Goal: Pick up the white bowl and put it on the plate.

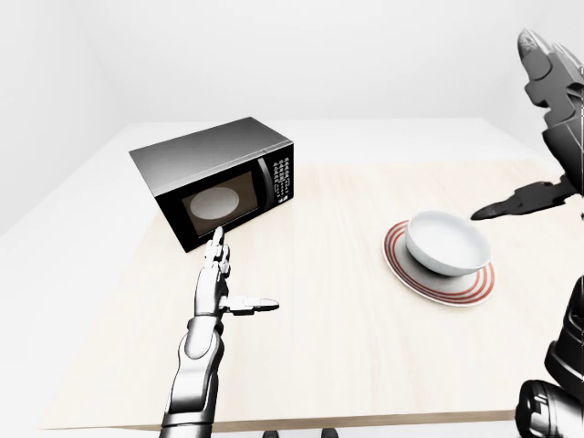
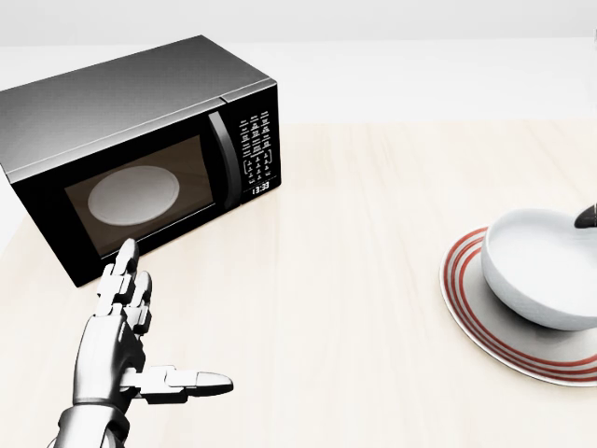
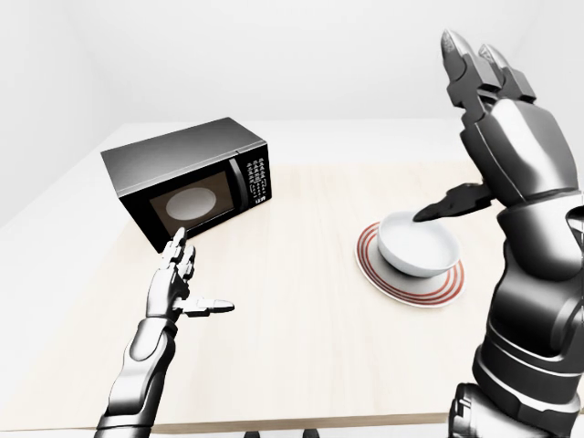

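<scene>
At the left of the left-eye view, the microwave (image 1: 214,190) sits on the table (image 1: 310,347). Below it the left hand (image 1: 219,290) hovers with fingers spread flat and thumb pointing right, holding nothing. Further right, the white bowl (image 1: 447,243) stands upright, mouth up, on the red-ringed plate (image 1: 461,286). The right hand (image 3: 497,137) is raised above it, fingers spread, empty.
</scene>
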Available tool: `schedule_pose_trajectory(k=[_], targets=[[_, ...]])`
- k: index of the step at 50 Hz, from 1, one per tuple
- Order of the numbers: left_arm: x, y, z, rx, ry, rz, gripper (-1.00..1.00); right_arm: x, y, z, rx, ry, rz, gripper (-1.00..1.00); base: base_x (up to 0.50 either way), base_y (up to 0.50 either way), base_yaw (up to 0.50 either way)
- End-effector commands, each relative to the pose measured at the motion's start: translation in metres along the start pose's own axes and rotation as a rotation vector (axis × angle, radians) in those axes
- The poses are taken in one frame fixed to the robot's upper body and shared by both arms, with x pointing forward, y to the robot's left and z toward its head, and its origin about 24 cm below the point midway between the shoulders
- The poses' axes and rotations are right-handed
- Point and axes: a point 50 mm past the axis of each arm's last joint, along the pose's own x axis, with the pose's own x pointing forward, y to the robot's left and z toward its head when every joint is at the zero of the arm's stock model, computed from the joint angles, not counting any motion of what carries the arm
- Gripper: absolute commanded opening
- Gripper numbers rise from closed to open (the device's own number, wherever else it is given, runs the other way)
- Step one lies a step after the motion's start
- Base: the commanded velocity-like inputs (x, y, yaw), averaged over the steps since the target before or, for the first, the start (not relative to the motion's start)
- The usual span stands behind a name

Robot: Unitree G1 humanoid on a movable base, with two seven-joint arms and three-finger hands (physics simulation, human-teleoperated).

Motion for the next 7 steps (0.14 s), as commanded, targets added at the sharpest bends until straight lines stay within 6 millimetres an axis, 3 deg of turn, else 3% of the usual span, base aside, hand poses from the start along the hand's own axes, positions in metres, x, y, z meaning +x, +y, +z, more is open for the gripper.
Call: schedule_pose_trajectory(k=[1,5,7], targets=[[0.0,0.0,0.0,0.0,0.0,0.0,1.0,-0.038,-0.07,0.083,-0.106,-0.436,-0.252,1.0,0.0,0.0,0.0],[0.0,0.0,0.0,0.0,0.0,0.0,1.0,-0.071,-0.083,0.121,-0.155,-0.681,-0.358,1.0,0.0,0.0,0.0],[0.0,0.0,0.0,0.0,0.0,0.0,1.0,-0.081,-0.085,0.129,-0.151,-0.747,-0.393,1.0,0.0,0.0,0.0]])
